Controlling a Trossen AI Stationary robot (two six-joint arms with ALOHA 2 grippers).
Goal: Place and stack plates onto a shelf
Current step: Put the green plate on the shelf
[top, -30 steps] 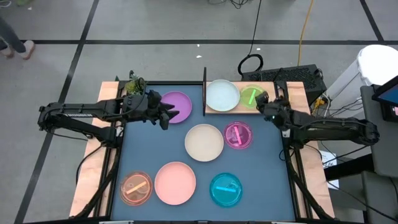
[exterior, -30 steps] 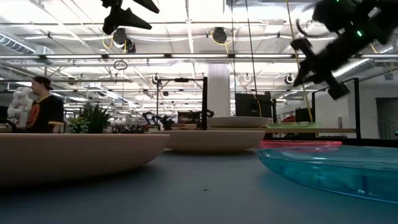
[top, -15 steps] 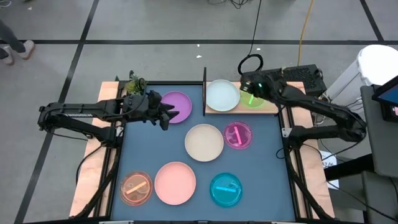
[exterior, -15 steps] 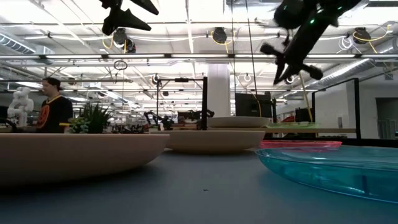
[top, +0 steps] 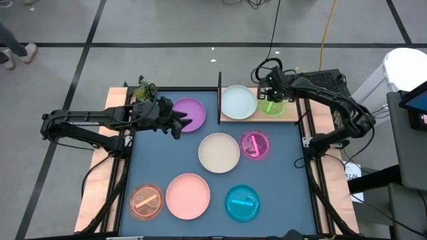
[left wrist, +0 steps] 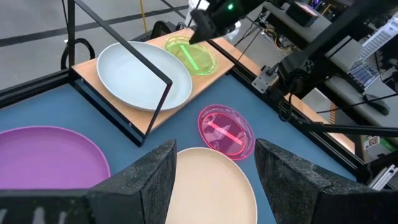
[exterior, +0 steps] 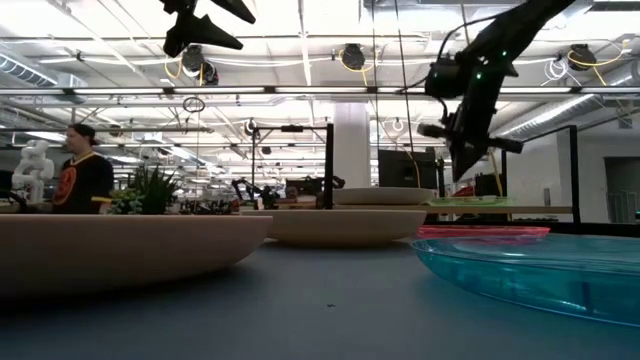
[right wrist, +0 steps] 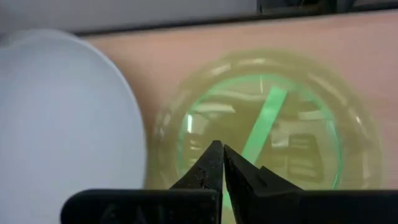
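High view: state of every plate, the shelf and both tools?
Shelf: holds two pieces.
Mint plate: on shelf.
Green dish: on shelf beside mint.
Purple plate: on mat, upright.
Cream plate: on mat.
Magenta dish: on mat.
Pink plate: on mat.
Orange dish: on mat.
Cyan dish: on mat.
Left tool: open, empty.
Right tool: shut, above green dish.

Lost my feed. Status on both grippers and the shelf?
Right gripper shut, over green dish on shelf. Left gripper open above purple plate. Mint plate shelved too.
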